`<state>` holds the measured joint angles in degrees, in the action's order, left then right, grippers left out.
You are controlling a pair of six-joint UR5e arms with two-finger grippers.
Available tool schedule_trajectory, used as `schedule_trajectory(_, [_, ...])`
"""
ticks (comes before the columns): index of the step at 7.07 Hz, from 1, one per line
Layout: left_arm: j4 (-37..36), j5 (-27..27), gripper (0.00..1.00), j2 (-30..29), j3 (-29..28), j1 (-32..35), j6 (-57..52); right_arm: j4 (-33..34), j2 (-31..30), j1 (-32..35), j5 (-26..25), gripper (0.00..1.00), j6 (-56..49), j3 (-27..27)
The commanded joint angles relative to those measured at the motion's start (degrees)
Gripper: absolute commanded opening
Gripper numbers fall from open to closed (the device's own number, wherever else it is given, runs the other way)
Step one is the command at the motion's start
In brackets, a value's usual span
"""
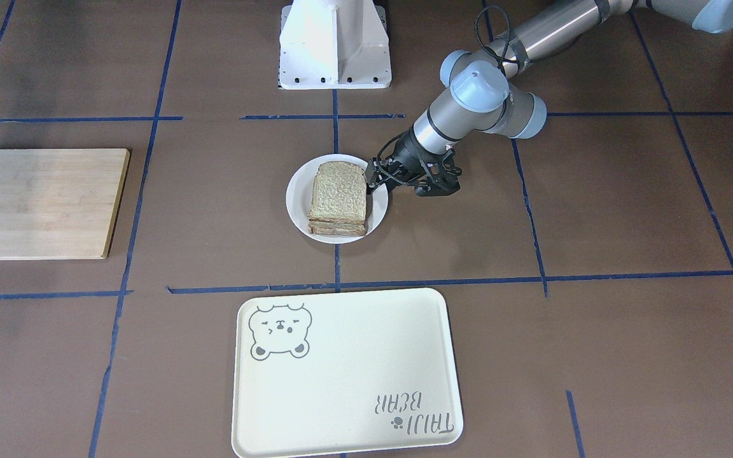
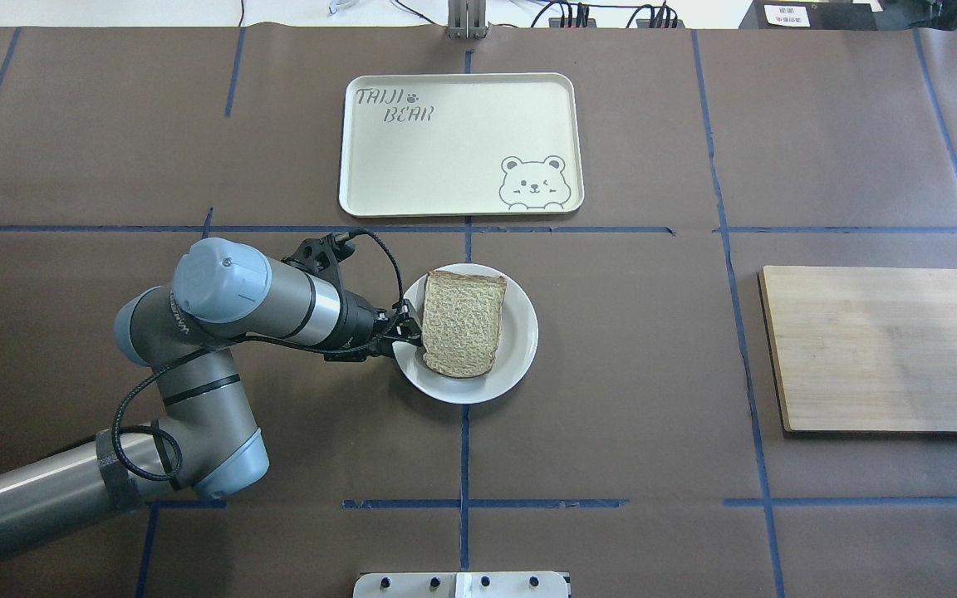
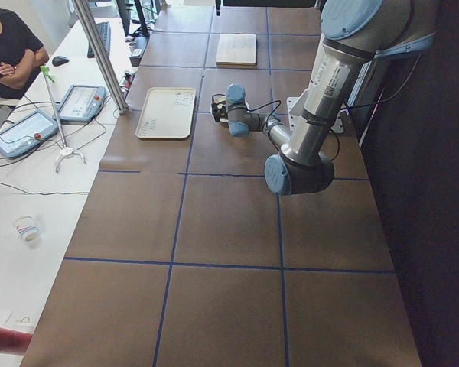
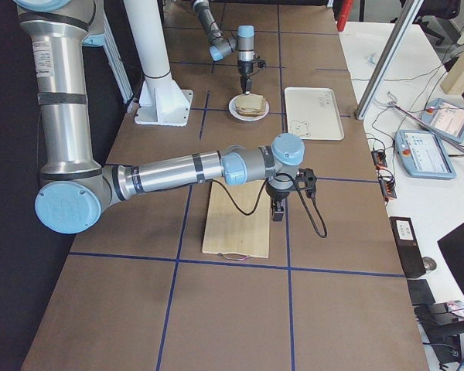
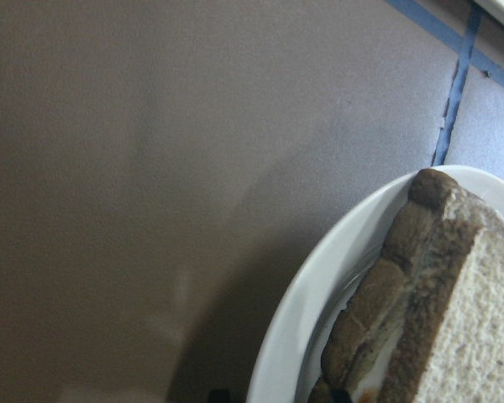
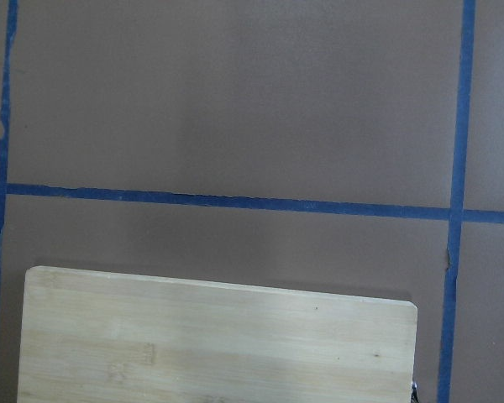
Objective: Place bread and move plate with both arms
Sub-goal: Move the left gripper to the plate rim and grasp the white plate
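The brown bread (image 1: pixel 340 194) lies flat on top of a stack of slices on the white plate (image 1: pixel 296 197), at the table's middle. It also shows in the overhead view (image 2: pixel 463 320) and, close up, in the left wrist view (image 5: pixel 479 319). My left gripper (image 1: pixel 376 178) is low at the plate's rim on the robot's left side (image 2: pixel 409 328), with its fingers about half open. My right gripper (image 4: pixel 278 212) points down by a corner of the wooden board (image 4: pixel 236 220), far from the plate. I cannot tell whether it is open or shut.
The wooden cutting board (image 2: pixel 877 349) lies on the robot's right. A cream bear tray (image 2: pixel 458 145) lies beyond the plate, on the operators' side. The white pedestal (image 1: pixel 335 44) stands at the robot's base. Blue tape lines cross the brown table.
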<state>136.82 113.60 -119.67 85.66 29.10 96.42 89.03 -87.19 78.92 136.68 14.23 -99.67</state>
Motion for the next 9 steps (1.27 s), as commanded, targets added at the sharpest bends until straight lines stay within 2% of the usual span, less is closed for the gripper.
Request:
schedule_trajectory(1, [0.0, 0.0, 0.47, -0.7, -0.5, 0.0, 0.0, 0.0, 0.0, 0.0, -0.1, 1.0, 0.0, 0.0])
schedule_trajectory(4, [0.0, -0.6, 0.43, -1.6, -1.6, -0.4, 0.1, 0.0, -0.1, 0.1, -0.4, 1.0, -0.1, 0.1])
schedule_trajectory(6, [-0.2, -0.7, 0.31, -2.0, -1.5, -0.4, 0.4, 0.0, -0.2, 0.2, -0.4, 1.0, -0.1, 0.1])
schedule_trajectory(8, [0.1, -0.6, 0.17, -3.5, -1.1, -0.4, 8.1, 0.1, -0.1, 0.4, -0.4, 1.0, -0.1, 0.1])
schedule_trajectory(9, [0.1, -0.6, 0.07, -3.5, -1.0, -0.4, 8.3, 0.1, -0.2, 0.4, -0.4, 1.0, -0.1, 0.1])
